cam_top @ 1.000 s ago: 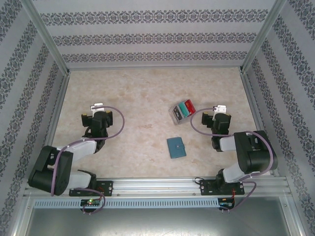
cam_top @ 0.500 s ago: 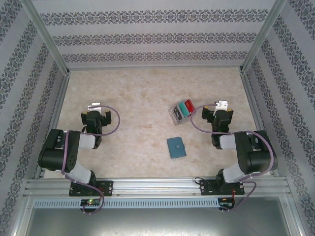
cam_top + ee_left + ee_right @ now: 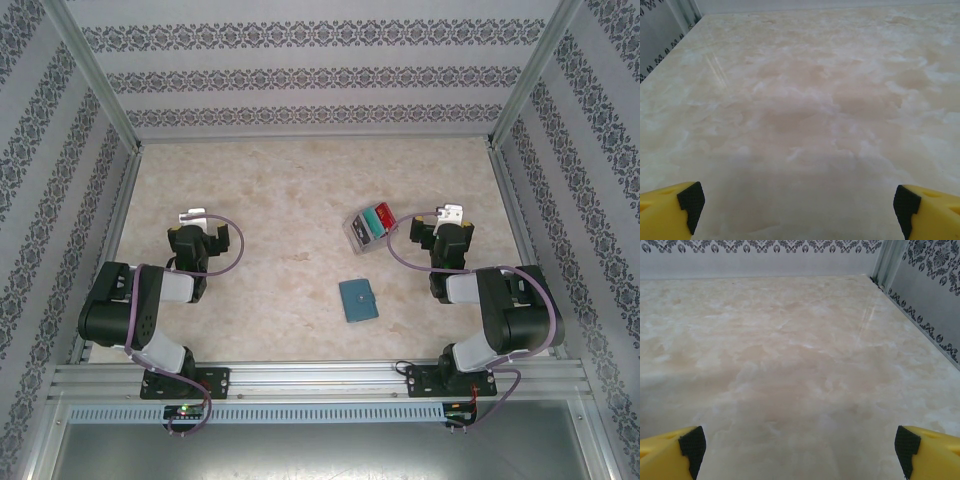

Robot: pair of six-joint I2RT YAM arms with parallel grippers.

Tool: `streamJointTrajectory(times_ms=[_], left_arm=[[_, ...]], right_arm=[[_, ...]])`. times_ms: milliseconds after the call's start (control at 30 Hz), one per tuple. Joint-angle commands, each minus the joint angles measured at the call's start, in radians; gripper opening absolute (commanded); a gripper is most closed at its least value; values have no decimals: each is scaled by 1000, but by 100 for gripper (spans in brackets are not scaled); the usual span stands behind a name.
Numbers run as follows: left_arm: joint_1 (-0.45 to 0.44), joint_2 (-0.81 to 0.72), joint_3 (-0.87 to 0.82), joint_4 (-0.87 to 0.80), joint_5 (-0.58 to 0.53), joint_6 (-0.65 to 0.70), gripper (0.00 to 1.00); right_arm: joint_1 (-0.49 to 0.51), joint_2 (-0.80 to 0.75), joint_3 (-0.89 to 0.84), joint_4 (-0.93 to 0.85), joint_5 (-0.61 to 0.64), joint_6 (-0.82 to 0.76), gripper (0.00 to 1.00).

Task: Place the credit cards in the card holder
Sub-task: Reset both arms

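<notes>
i see the marbled table (image 3: pixel 300 180) spread across the middle of the overhead frame, patterned walls around it. the left arm (image 3: pixel 125 315) is folded at lower left, its elbow bulking near the rail and the forearm doubling back up toward centre-left. the right arm (image 3: pixel 510 310) mirrors it at lower right, elbow low, forearm rising toward centre-right. the left gripper (image 3: pixel 800 207) is spread wide in its wrist view, yellow fingers (image 3: pixel 665 212) in the bottom corners with bare table between them, holding nothing. the right gripper (image 3: pixel 800 447) looks the same in its own view: jaws far apart, empty. a clear tray (image 3: pixel 352 236) sits right of centre, just left of the right gripper's tip, apart from it. the card holder (image 3: pixel 358 300) lies closed and flat below the tray, lower centre. the credit cards (image 3: pixel 377 219) rest in the tray, a red one beside a teal-green one.
</notes>
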Motion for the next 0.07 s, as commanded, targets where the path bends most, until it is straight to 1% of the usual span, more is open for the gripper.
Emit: streamJointTrajectory(times_ms=[0, 33], left_arm=[[13, -4, 5, 37, 12, -14, 99], [13, -5, 6, 33, 13, -14, 99]], right_arm=[[6, -14, 12, 28, 20, 3, 98], [6, -14, 12, 29, 20, 3, 98]])
